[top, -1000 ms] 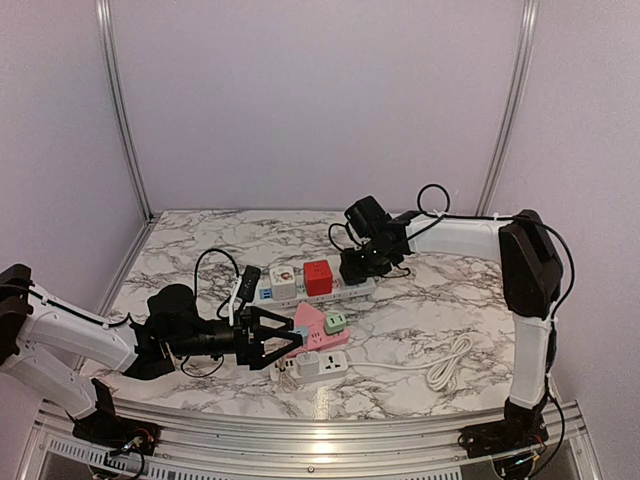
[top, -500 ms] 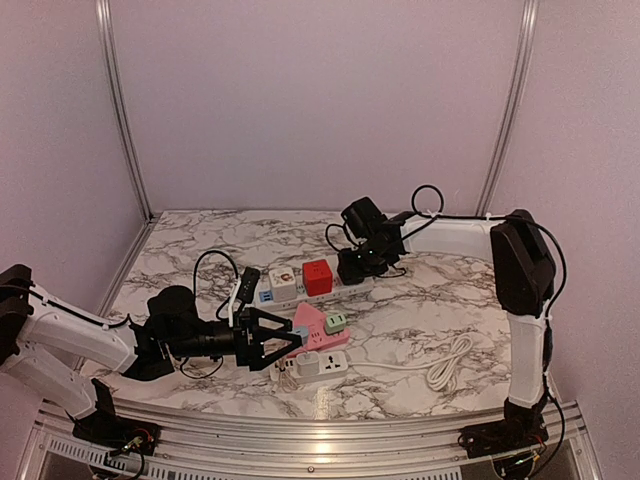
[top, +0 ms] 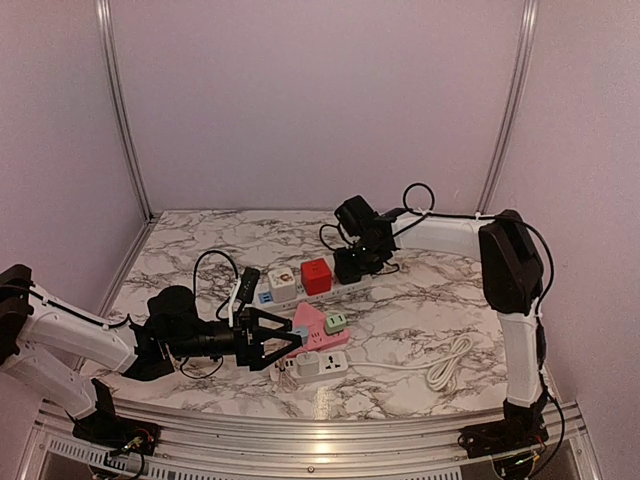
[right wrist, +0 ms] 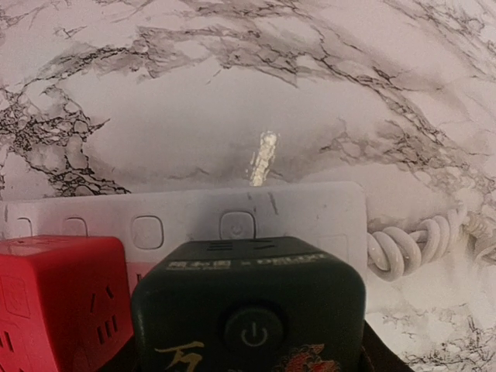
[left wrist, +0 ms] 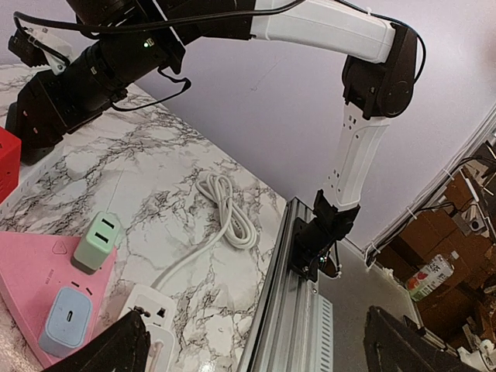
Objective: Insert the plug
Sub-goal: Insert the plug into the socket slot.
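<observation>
Plug: rigid black plastic cube adapter [right wrist: 248,310], probably light and slick-sided, clamped by its flat flanks in right pincer [top: 349,267] over white power strip [right wrist: 186,221]; left pincer [top: 278,343] spread wide, empty.

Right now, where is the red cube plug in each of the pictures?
Top external: red cube mid-table, on the white power strip.
Left wrist: red cube, a sliver at the far left edge.
Right wrist: red cube bottom left, beside the black cube.
Shared landmark: the marble table.
</observation>
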Controlling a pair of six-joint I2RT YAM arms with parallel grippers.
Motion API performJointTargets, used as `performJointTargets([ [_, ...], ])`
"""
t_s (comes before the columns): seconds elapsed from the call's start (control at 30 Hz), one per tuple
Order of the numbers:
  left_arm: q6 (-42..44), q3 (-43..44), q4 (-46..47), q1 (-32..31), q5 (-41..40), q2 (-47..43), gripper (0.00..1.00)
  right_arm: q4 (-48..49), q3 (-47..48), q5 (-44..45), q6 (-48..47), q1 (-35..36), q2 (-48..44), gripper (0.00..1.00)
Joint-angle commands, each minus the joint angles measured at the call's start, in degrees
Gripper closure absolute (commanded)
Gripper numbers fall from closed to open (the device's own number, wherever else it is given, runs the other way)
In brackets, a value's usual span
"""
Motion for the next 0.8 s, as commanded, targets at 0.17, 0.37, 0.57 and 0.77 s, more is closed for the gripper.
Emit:
performJointTargets([
  [0.17, 1.45, -1.45, -0.36, 0.3, -0.71, -1.46, 0.01, -8.39, 0.44, -2.38, -1.32, 0.04, 10.56, 1.0],
  [0.37, 1.72, -1.86, -0.37, 0.3, -0.89, -1.98, 0.01, -13.99, 2.38, 0.23, -3.69, 0.27, 15.03, 1.0],
  [0.57, 1.9, -1.99, -0.39, 0.3, -1.19, -2.29, 0.01, -17.6, 4.08, 1.89, -5.27, 1.47, 18.2, 1.0],
  [0.77, 1.86, -2.53, -0.6, 0.38, -1.25, -3.43, 0.01, -15.54, 0.52, 2.9, -2.82, 2.07, 16.54, 1.0],
])
